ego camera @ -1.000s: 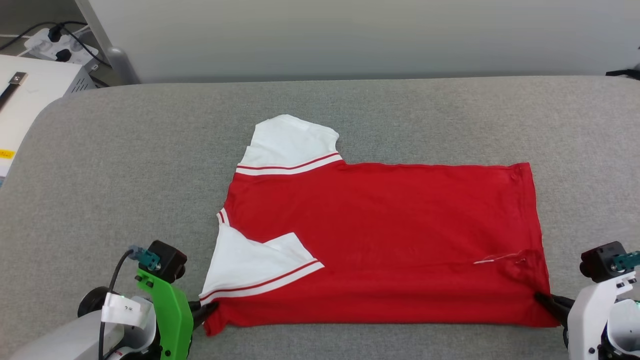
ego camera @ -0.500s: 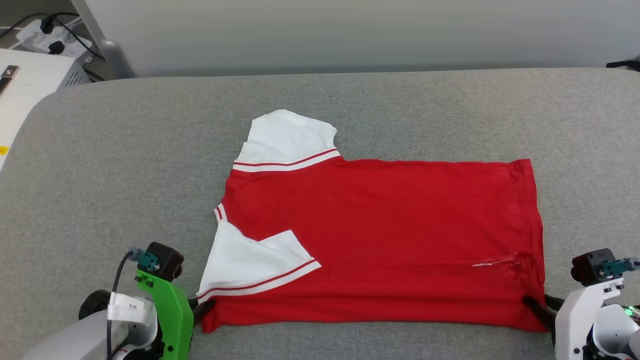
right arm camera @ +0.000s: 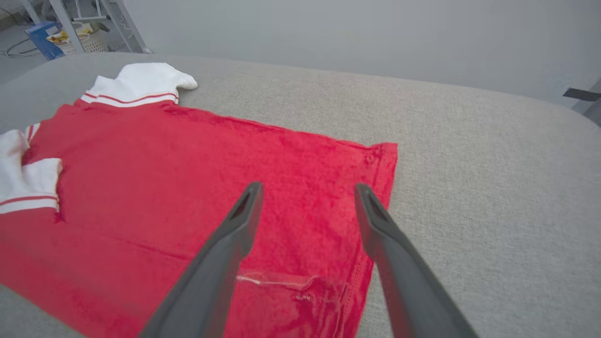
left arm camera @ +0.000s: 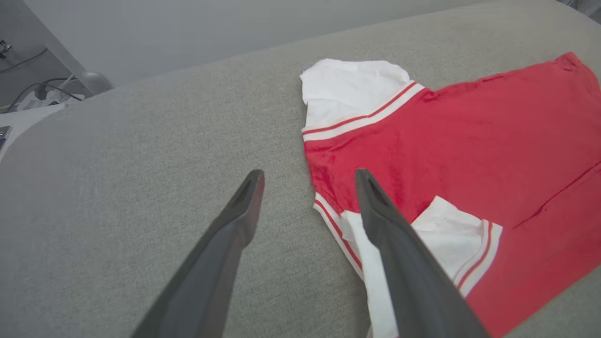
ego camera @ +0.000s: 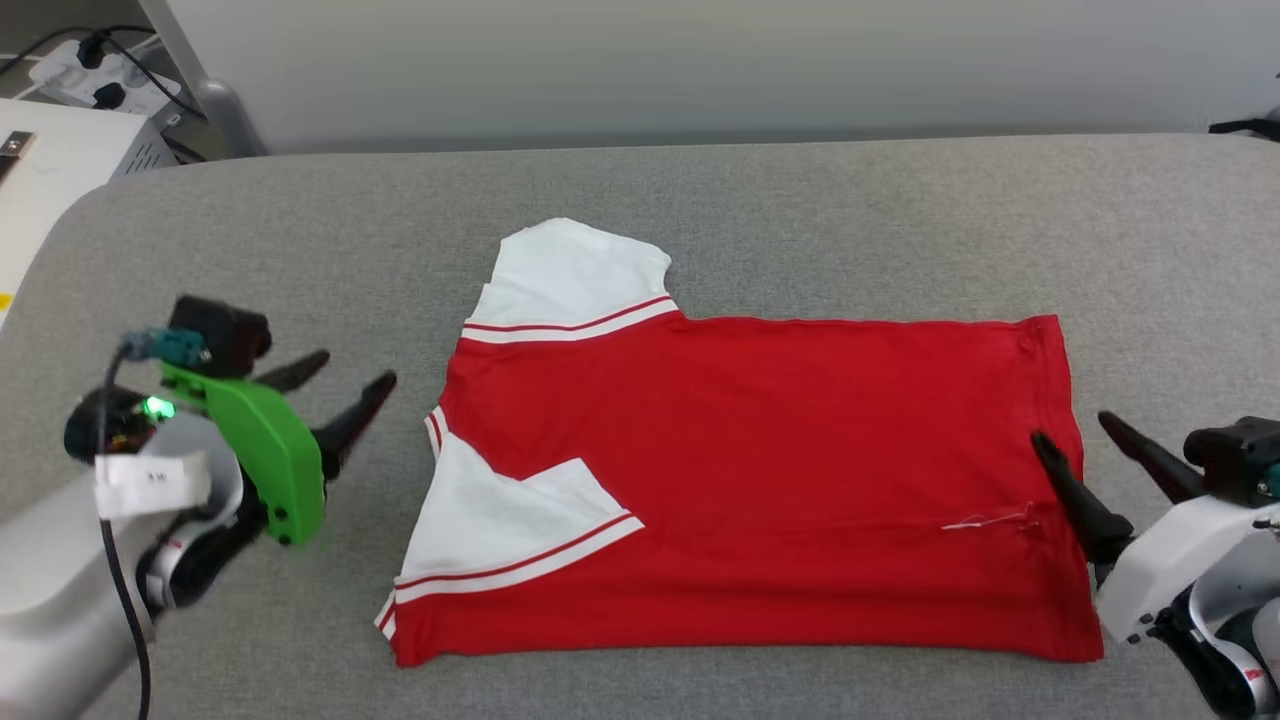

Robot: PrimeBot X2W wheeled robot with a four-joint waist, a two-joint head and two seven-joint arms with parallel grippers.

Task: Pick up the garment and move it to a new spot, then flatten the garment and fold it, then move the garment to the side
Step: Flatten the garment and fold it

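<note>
The garment (ego camera: pixel 780 470) is a red jersey with white, stripe-trimmed sleeves, lying flat and folded on the grey cushion with its plain side up. One sleeve points away from me and the other is folded onto the red body. My left gripper (ego camera: pixel 355 370) hangs open just left of the collar end, holding nothing; in the left wrist view its fingers (left arm camera: pixel 244 206) spread above the cushion beside the garment (left arm camera: pixel 450 141). My right gripper (ego camera: pixel 1078 432) stands open over the hem edge, empty; the right wrist view shows its fingers (right arm camera: pixel 244 211) apart above the garment (right arm camera: pixel 188 178).
The grey cushion (ego camera: pixel 250 250) stretches wide to the left, right and behind the jersey. A white box (ego camera: pixel 50 170) and a power strip with cables (ego camera: pixel 70 60) sit past its far left corner. A pale wall runs behind.
Both grippers have let go of the jersey's near corners, opened wide and lifted away from me along its short sides. The near edge now lies flat on the cushion.
</note>
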